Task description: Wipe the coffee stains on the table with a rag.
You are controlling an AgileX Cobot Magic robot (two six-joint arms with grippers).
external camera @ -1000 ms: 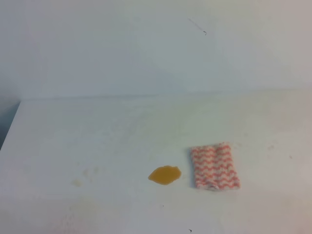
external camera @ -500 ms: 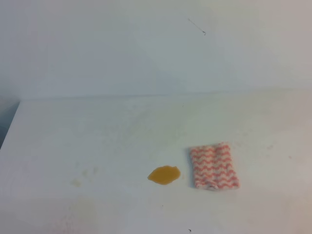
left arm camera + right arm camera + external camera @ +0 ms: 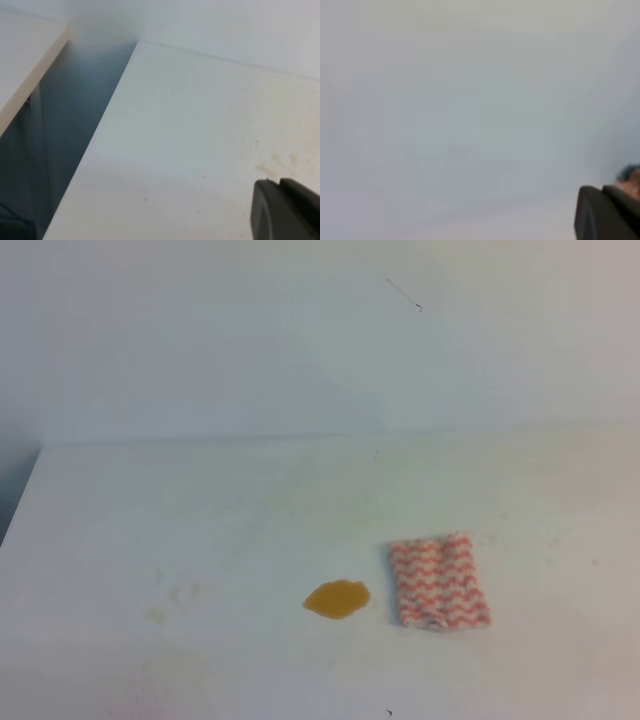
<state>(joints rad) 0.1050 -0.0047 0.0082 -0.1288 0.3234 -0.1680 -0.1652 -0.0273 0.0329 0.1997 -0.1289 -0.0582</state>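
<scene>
Starting from the overhead view, we are finding the rag (image 3: 440, 581) lying flat on the table (image 3: 250, 510), right of centre, with its long edges running toward the back wall (image 3: 300, 330). Just beside its left edge, apart from it by a narrow strip of bare tabletop, the coffee stain (image 3: 337, 599) is sitting as one glossy amber puddle. We are reading this layout as deliberate: the cloth is staged next to the spill so that a short sideways drag can carry it across the liquid.

We are seeing no arm in the overhead view, so neither gripper is near the cloth, and the pick-up is not yet begun.

In the left wrist view, the left gripper (image 3: 286, 210) is showing only as a dark block at the lower right corner, above the table's left portion near its edge, where faint yellowish smudges (image 3: 280, 161) are marking the surface. Its two fingers are appearing pressed together with only a thin seam between them.

In the right wrist view, the right gripper (image 3: 609, 212) is likewise a dark block at the lower right, facing a blurred pale surface; its claw is closed and holding nothing that we can see.

We are judging that the right arm is better placed for the rag, and that it needs to open before descending.
</scene>
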